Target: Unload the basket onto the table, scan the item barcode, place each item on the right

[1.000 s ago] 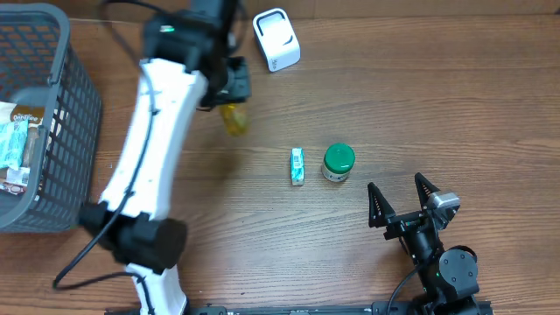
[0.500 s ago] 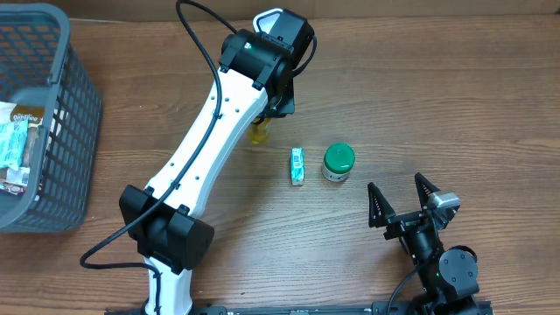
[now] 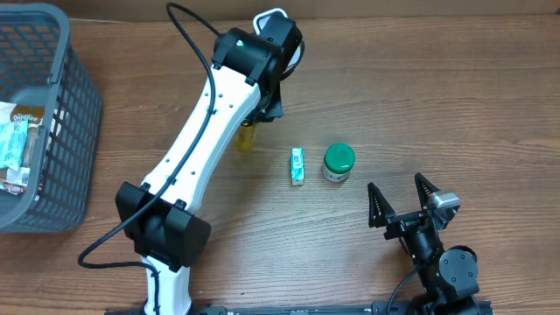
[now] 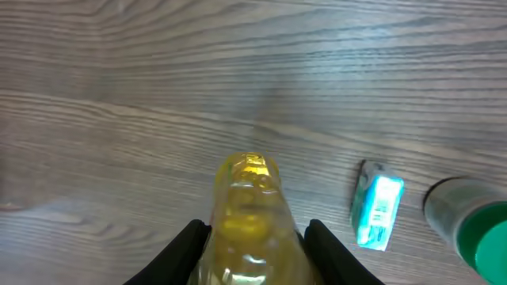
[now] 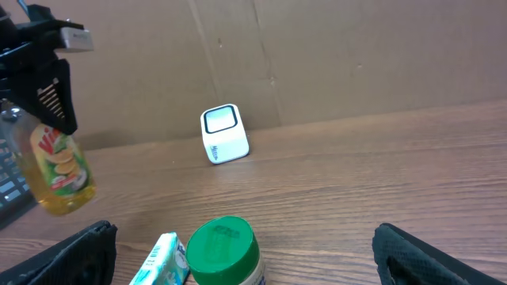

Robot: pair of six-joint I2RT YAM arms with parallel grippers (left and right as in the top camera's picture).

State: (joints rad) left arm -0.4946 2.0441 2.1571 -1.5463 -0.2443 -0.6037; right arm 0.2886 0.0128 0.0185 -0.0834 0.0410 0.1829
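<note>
While the left gripper (image 4: 253, 247) is closed partway on one yellow bottle (image 4: 247, 207), both black fingers (image 4: 184, 252) press its sides. The bottle is the item: translucent plastic, rounded, glossy, with a printed fruit label in the right wrist view. It sticks out ahead of the fingertips over the table (image 3: 455, 87).

Counts:
- One scanner (image 5: 224, 134): white, boxy, rounded corners, dark window on top. It sits just behind the left gripper, partly hidden under the arm in the overhead view.
- One small box (image 4: 376, 212): teal and white, flat, rectangular, printed. It lies to the right of the held bottle, near it and not touching.
- One jar (image 3: 338, 163): round, with a green lid and a pale body. It stands just past the box, further right of the gripper.
- One basket (image 3: 74, 105): grey plastic mesh, well off to the gripper's other side. It holds a few packets (image 3: 13, 144), number unclear.
- One right gripper (image 3: 395, 188): black toothed fingers spread wide, nothing between them, on the near side of the jar.

The table is brown wood with a visible grain. There is a cardboard wall (image 5: 356, 55) behind the scanner.
</note>
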